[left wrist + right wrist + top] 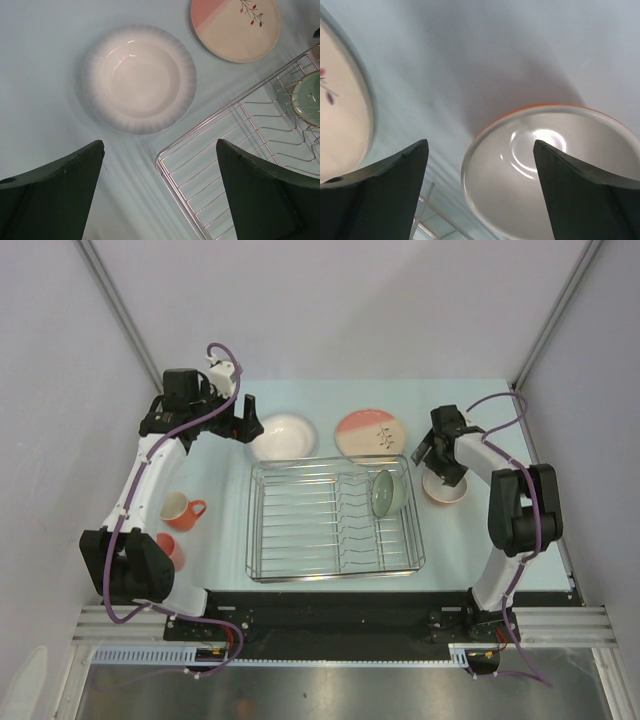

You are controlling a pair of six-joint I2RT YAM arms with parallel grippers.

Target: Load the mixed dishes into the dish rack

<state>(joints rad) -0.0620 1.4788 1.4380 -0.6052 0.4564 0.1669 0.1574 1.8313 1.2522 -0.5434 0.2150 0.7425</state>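
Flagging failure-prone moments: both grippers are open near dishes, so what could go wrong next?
The right gripper hangs open over the rim of the orange-outside bowl; a pinch on that glossy rim could slip.
The left gripper is open beside the white shallow bowl, close to the corner of the dish rack; a finger might snag wire.
The sage green bowl leans in the rack and could get knocked.

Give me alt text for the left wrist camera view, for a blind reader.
A white shallow bowl sits on the pale table ahead of the open left gripper. A pink-and-cream plate lies at top right, and a corner of the dish rack enters from the right, holding a sage green bowl.
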